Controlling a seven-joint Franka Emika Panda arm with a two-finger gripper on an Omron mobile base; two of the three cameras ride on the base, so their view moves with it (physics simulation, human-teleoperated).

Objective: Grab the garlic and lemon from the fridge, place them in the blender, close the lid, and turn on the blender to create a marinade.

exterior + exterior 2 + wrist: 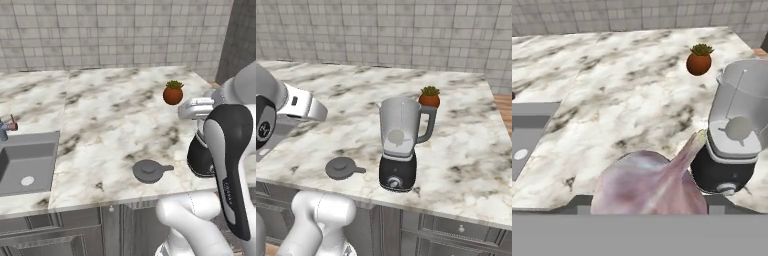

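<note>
So we're in the carry-over step: the pale pinkish-purple garlic bulb with its tapered stem is out of the fridge and on its way to the blender, the one with the glossy black rounded base and clear greyish jar. There's only the pale and roundish blade hub sitting low in the jar. The tool is about halfway open and clamped on the garlic, which sits right up against it with the stem pointing ahead and to the right, toward the jar. The finger tips themselves are buried behind the bulb, so I'm going off how it sits.

From the tool, the blender is ahead and off to the right, close by, jar mouth open. The dark grey round lid with its centre knob and side tab lies flat on the white-and-grey marbled counter, just to the blender's side. A small plant in a round red-brown pot is further ahead, past the jar.

Next move, I'd say: swing right and get above the jar rim, line the bulb up over the opening, then let go. Main risk is clipping the rim or handle on the way.
</note>
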